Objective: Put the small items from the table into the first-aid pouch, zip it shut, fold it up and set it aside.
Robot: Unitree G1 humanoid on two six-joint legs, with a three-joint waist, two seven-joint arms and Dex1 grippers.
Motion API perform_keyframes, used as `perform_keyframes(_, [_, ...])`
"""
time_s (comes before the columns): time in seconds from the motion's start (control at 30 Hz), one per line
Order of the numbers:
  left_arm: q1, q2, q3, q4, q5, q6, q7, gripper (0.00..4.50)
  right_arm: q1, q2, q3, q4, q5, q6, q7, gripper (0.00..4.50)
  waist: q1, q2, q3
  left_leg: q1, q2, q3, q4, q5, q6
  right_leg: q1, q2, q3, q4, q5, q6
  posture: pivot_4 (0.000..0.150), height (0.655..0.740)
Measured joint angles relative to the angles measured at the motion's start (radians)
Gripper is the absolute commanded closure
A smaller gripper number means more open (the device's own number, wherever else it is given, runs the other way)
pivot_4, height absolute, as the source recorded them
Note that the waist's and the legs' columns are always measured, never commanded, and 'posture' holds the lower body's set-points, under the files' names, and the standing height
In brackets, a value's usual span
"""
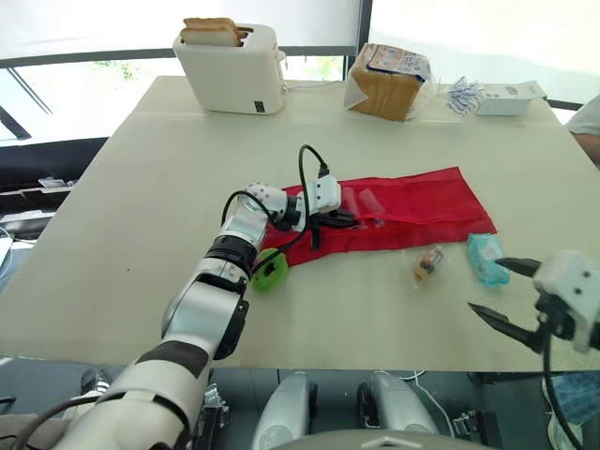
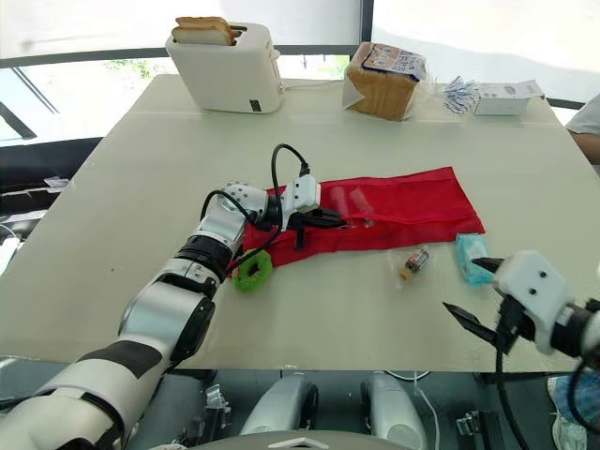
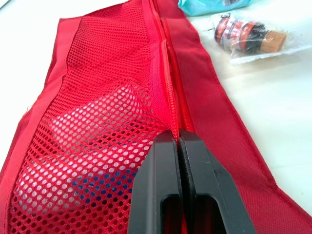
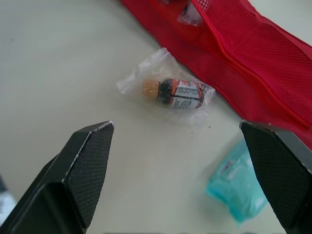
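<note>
Pale matte desk (image 1: 141, 234), windows behind. Nearest, at the near right edge: my right jaws are spread wide, nothing in them. Just past them lie a small tan-capped bottle (image 1: 428, 261) in a crinkled clear bag and a soft teal packet (image 1: 486, 258), both loose beside the first-aid pouch (image 1: 422, 202). Green ring (image 1: 270, 269) sits by the pouch's left end. Pouch lies mid-desk: flat red fabric strip with a mesh panel, long axis left-right, zip along its length. My left jaws are clenched on that zip line. Far edge: white toaster (image 1: 232, 70), bagged bread (image 1: 389, 80).
</note>
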Motion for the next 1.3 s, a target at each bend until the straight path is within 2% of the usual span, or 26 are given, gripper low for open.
perform_keyframes(0.1, [0.007,-0.005,-0.001,-0.013,-0.004,0.011,-0.001,4.50,-0.188,0.014,0.154,0.136,-0.075,0.003,0.000,0.06,0.002,0.000,0.000,0.000,0.000,-0.001,0.000,0.000,0.000,0.000,0.000,0.000,0.000,0.000,0.000,0.150,0.7400])
perform_keyframes(0.13, [0.012,-0.003,-0.001,-0.027,-0.005,0.014,-0.001,4.50,-0.256,0.055,0.188,0.181,-0.077,0.043,-0.017,0.06,0.002,0.000,0.000,-0.001,0.000,-0.001,0.000,0.000,0.000,0.000,0.000,-0.001,0.000,0.000,0.000,0.150,0.7400])
perform_keyframes(0.27, [0.022,-0.005,-0.001,-0.064,-0.008,0.023,0.001,4.50,-0.348,0.190,0.197,0.217,0.021,0.275,-0.105,0.06,0.008,0.000,0.000,-0.002,0.001,-0.002,-0.001,0.000,0.000,-0.001,-0.001,-0.001,-0.001,0.000,0.000,0.150,0.7400])
perform_keyframes(0.37, [0.029,-0.005,-0.001,-0.075,-0.011,0.029,0.006,4.50,-0.353,0.346,0.126,0.143,0.141,0.492,-0.247,0.06,0.011,0.001,0.000,-0.003,0.000,-0.002,0.000,0.000,0.000,-0.002,-0.001,0.000,0.000,0.000,0.000,0.150,0.7400])
perform_keyframes(0.43, [0.038,-0.009,-0.001,-0.077,-0.011,0.031,0.018,4.50,-0.343,0.542,0.054,0.015,0.192,0.638,-0.429,0.06,0.013,0.001,-0.001,-0.003,0.001,-0.002,0.000,0.000,-0.001,-0.003,-0.001,0.000,0.002,0.000,-0.001,0.150,0.7400])
perform_keyframes(0.67, [0.049,-0.016,-0.002,-0.087,-0.011,0.036,0.023,4.50,-0.334,0.807,0.044,-0.175,0.136,0.844,-0.740,0.06,0.012,0.003,-0.002,-0.002,0.000,-0.001,0.000,0.000,0.000,-0.003,-0.002,0.001,0.004,0.000,0.000,0.150,0.7400])
perform_keyframes(0.77, [0.048,-0.014,-0.002,-0.087,-0.011,0.036,0.023,4.50,-0.330,0.852,0.087,-0.188,0.061,0.877,-0.833,0.06,0.009,0.003,-0.002,-0.002,-0.001,-0.001,0.000,0.000,0.000,-0.003,-0.002,0.000,0.004,0.000,0.000,0.150,0.7400])
perform_keyframes(1.03, [0.048,-0.010,-0.002,-0.081,-0.011,0.036,0.022,4.50,-0.311,0.908,0.171,-0.178,-0.047,0.890,-0.906,0.06,-0.005,0.004,-0.002,-0.001,-0.001,-0.001,0.000,0.000,-0.001,-0.003,-0.001,0.000,0.004,0.000,0.000,0.150,0.7400])
perform_keyframes(1.07, [0.048,-0.010,-0.002,-0.081,-0.011,0.036,0.022,4.50,-0.311,0.909,0.177,-0.178,-0.054,0.889,-0.907,0.58,-0.005,0.004,-0.002,-0.001,-0.001,-0.001,0.000,0.000,-0.001,-0.003,-0.001,0.000,0.004,0.000,-0.001,0.150,0.7400])
perform_keyframes(1.13, [0.048,-0.010,-0.002,-0.081,-0.011,0.036,0.022,4.50,-0.305,0.903,0.193,-0.177,-0.074,0.871,-0.901,1.30,-0.005,0.004,-0.002,-0.001,-0.001,-0.001,0.000,0.000,0.000,-0.003,-0.001,0.000,0.004,0.000,0.000,0.150,0.7400])
perform_keyframes(1.17, [0.048,-0.010,-0.002,-0.081,-0.011,0.036,0.023,4.50,-0.303,0.898,0.200,-0.177,-0.080,0.861,-0.892,1.91,-0.005,0.004,-0.002,-0.001,-0.001,-0.001,0.000,0.000,0.000,-0.003,-0.001,0.000,0.004,0.000,0.000,0.150,0.7400])
perform_keyframes(1.2, [0.048,-0.010,-0.002,-0.081,-0.011,0.036,0.023,4.50,-0.303,0.894,0.201,-0.177,-0.082,0.858,-0.886,2.17,-0.005,0.004,-0.002,-0.001,-0.001,-0.001,0.000,0.000,0.000,-0.003,-0.001,0.000,0.004,0.000,0.000,0.150,0.7400])
perform_keyframes(1.23, [0.048,-0.010,-0.002,-0.081,-0.011,0.036,0.023,4.50,-0.302,0.870,0.216,-0.177,-0.088,0.847,-0.871,2.78,-0.005,0.004,-0.002,-0.001,-0.001,-0.001,0.000,0.000,0.000,-0.003,-0.001,0.000,0.004,0.000,0.000,0.150,0.7400])
perform_keyframes(1.3, [0.048,-0.010,-0.002,-0.081,-0.011,0.036,0.023,4.50,-0.299,0.823,0.241,-0.179,-0.092,0.835,-0.839,3.40,-0.005,0.004,-0.002,-0.001,-0.001,-0.001,0.000,0.000,0.000,-0.003,-0.001,0.000,0.004,0.000,0.000,0.150,0.7400])
